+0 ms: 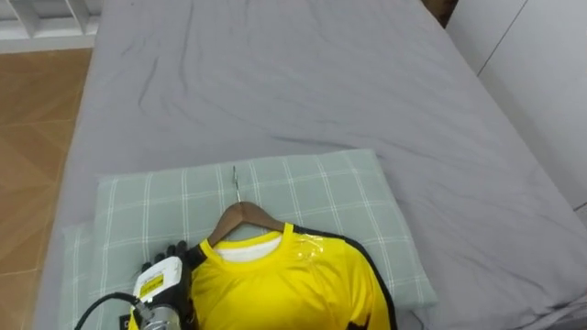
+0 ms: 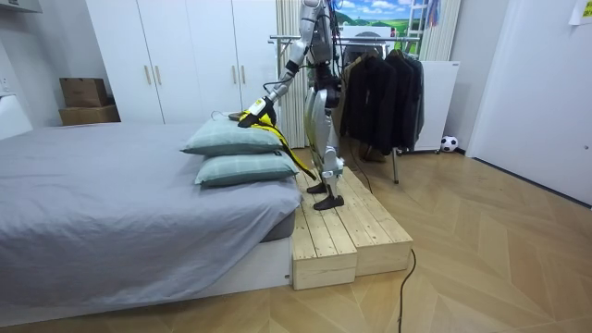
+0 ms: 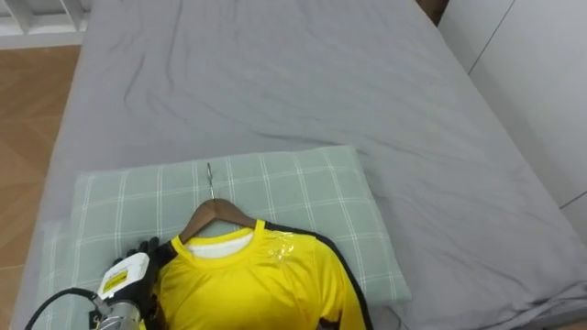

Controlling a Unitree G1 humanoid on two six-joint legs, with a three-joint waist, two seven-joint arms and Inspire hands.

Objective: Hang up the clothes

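The left hand (image 1: pixel 174 259), dark and jointed, sits at the near left against the left shoulder of the yellow shirt (image 1: pixel 284 284); whether it grips the cloth cannot be told. The shirt is smooth and glossy, with black trim and a white inner collar. It lies flat on a curved wooden hanger (image 1: pixel 240 218) with a thin metal hook. Both rest on a soft pale green checked pillow (image 1: pixel 339 197), stacked on a second pillow (image 2: pixel 248 169). Beyond stretches the bed (image 1: pixel 303 82), its grey sheet lightly creased. The robot stands on a slatted wooden platform (image 2: pixel 347 227) beside the bed.
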